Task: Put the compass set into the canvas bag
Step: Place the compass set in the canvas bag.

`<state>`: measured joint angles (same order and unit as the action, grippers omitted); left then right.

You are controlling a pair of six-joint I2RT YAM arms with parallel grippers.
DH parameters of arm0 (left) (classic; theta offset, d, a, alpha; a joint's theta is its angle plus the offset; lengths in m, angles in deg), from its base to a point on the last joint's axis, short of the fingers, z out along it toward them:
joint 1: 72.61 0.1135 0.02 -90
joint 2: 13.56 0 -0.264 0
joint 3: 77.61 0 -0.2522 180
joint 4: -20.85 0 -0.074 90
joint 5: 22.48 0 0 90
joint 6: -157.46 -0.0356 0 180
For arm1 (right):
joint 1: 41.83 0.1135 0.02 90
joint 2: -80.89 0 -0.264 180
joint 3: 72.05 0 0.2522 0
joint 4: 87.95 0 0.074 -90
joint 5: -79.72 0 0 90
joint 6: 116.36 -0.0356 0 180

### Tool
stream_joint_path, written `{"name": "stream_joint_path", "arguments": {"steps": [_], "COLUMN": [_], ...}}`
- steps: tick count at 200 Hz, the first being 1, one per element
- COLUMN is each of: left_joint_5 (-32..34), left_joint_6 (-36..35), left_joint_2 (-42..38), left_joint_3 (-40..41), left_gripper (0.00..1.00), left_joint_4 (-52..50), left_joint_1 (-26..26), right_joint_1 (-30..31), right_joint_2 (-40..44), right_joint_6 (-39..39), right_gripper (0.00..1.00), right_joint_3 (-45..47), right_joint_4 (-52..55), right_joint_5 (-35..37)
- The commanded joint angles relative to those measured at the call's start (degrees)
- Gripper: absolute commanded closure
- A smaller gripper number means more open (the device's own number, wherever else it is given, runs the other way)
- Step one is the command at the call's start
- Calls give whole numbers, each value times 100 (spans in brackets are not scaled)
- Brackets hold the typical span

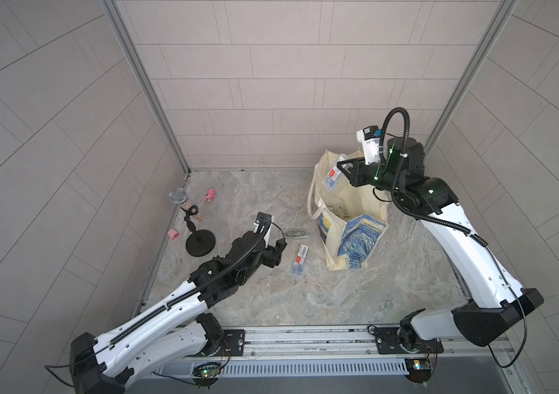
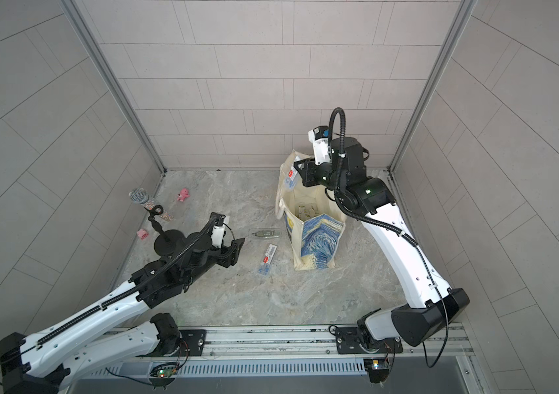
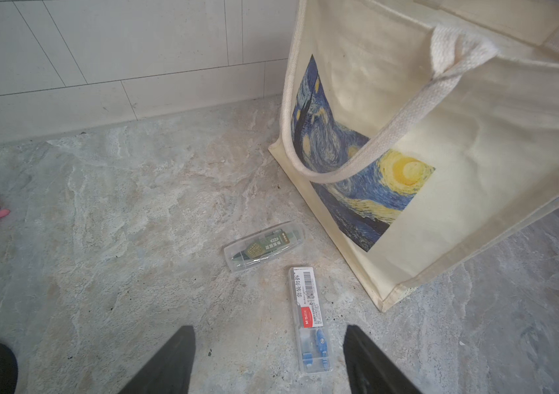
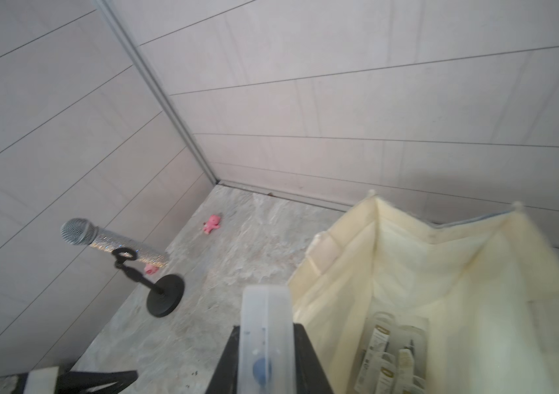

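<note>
The cream canvas bag (image 1: 356, 238) (image 2: 319, 238) (image 3: 476, 136) (image 4: 442, 273) with the blue-and-yellow night-sky print stands open at the right of the floor. My right gripper (image 1: 343, 170) (image 2: 302, 170) (image 4: 266, 327) is shut on a clear compass set (image 1: 332, 177) (image 2: 291, 177) (image 4: 264, 314) with a blue part, held at the bag's far rim. Another clear compass set (image 1: 300, 260) (image 2: 267, 259) (image 3: 310, 320) with blue pieces lies flat on the floor left of the bag. My left gripper (image 1: 276, 254) (image 2: 235, 250) (image 3: 268, 329) hangs open well above the floor beside it, holding nothing.
A clear case with green contents (image 1: 298, 234) (image 2: 265, 233) (image 3: 264, 245) lies near the bag. Several pale packs (image 1: 341, 209) (image 4: 390, 351) sit inside the bag. A microphone on a black stand (image 1: 186, 204) (image 4: 107, 238) and two pink toys (image 1: 210, 194) (image 1: 173, 233) occupy the left corner.
</note>
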<state>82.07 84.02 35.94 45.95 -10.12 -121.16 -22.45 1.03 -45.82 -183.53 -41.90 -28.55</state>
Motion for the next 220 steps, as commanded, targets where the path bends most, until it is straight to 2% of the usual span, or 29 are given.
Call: {"name": "stream_joint_path", "arguments": {"steps": [1, 22, 51, 99, 163, 220], "left_joint_5": [-22, -62, -441, -640, -761, -830], "left_joint_6": [44, 191, 277, 287, 277, 271], "left_joint_2": [-78, -80, -72, -45, 67, 234], "left_joint_3": [134, 203, 294, 377, 296, 261], "left_gripper": [27, 27, 27, 27, 27, 27], "left_joint_4": [10, -54, 32, 16, -45, 25], "left_joint_1": [62, 159, 360, 539, 618, 646], "right_joint_1": [-374, -559, -636, -707, -673, -283], "right_joint_2": [132, 120, -22, -456, -912, -1507], "right_joint_6": [140, 259, 502, 724, 587, 667], "right_gripper": [100, 100, 100, 100, 100, 100], "right_joint_3": [-5, 2, -160, -418, -241, -174], "right_joint_4": [220, 319, 592, 958, 902, 1095], "right_joint_5": [291, 572, 1099, 1510, 1350, 1465]}}
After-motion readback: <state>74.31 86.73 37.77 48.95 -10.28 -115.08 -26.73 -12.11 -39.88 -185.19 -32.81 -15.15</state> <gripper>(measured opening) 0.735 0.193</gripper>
